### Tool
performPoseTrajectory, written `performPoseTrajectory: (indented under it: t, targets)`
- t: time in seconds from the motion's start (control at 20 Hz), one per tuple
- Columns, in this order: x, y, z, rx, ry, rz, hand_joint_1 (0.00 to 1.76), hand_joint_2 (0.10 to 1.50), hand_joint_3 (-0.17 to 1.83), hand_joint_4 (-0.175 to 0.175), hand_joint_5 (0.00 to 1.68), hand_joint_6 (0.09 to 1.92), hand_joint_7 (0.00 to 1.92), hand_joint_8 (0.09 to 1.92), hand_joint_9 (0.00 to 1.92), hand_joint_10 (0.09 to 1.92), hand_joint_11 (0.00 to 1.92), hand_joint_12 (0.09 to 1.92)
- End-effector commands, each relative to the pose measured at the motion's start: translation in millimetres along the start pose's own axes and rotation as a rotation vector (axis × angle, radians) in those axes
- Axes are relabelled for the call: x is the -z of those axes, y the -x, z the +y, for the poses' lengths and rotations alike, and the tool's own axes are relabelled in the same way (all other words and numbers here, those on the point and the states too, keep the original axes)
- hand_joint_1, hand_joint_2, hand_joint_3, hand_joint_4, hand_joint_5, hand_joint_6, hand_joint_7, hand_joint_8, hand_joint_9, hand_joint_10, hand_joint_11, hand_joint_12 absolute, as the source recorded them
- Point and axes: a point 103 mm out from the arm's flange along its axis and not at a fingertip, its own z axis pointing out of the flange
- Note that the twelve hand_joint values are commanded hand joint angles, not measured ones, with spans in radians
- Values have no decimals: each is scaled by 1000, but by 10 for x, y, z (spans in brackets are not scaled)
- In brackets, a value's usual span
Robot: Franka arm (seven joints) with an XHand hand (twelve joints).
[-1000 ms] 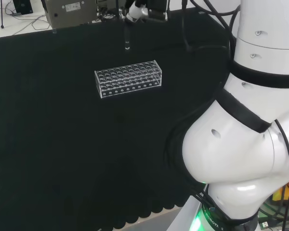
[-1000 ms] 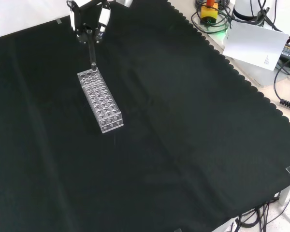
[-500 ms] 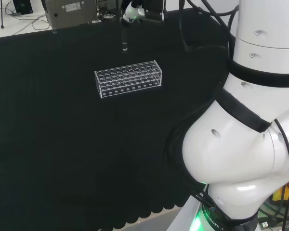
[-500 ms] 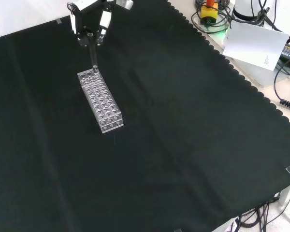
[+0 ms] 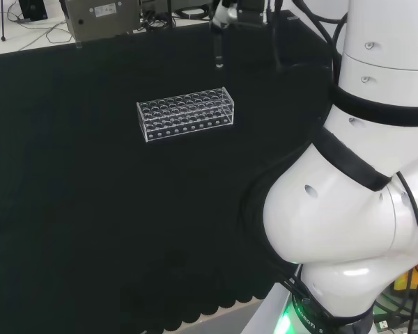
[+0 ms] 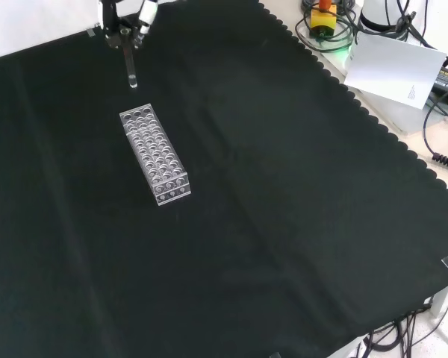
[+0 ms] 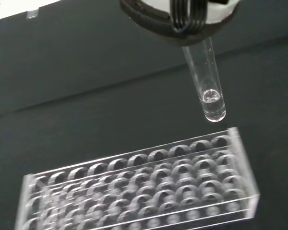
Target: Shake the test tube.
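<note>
Scanning the front view from the left, we see the clear rack [image 6: 154, 155] unmoved; at its 12 o'clock our hand [image 6: 127, 26], pinching the test tube [image 6: 131, 71], has swung farther beyond it, so shaking looks underway.

The hand [image 6: 125, 24] has swung the test tube [image 6: 131, 71] away beyond the rack's [image 6: 154, 155] end

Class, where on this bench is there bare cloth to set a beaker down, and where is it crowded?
Bare cloth spreads right of and below the rack in the front view. It is crowded at the rack's far end, where the hand holds the test tube.
</note>
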Motion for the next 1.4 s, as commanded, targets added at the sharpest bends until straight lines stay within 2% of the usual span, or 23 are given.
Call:
performPoseTrajectory:
  t: [0.05,0.3,0.55,0.8,1.15,1.4]
  targets:
    - [219,501,46,-131,41,-60,1415,1010,0,-175,1116,469,1220,944,1247,540,1261,842]
    - [304,691,64,-190,55,-60,1415,1010,0,-175,1116,468,1221,944,1247,540,1261,842]
    - [254,587,91,-172,46,-49,1414,1010,0,-175,1117,468,1221,944,1247,541,1261,841]
    - [54,232,137,-102,18,13,1415,1010,0,-175,1116,468,1221,944,1247,541,1260,841]
    - [-242,-458,172,27,-42,98,1415,1010,0,-175,1117,465,1220,945,1245,544,1260,840]
    - [-343,-938,187,109,-69,159,1415,1010,0,-175,1117,465,1220,945,1244,546,1259,840]
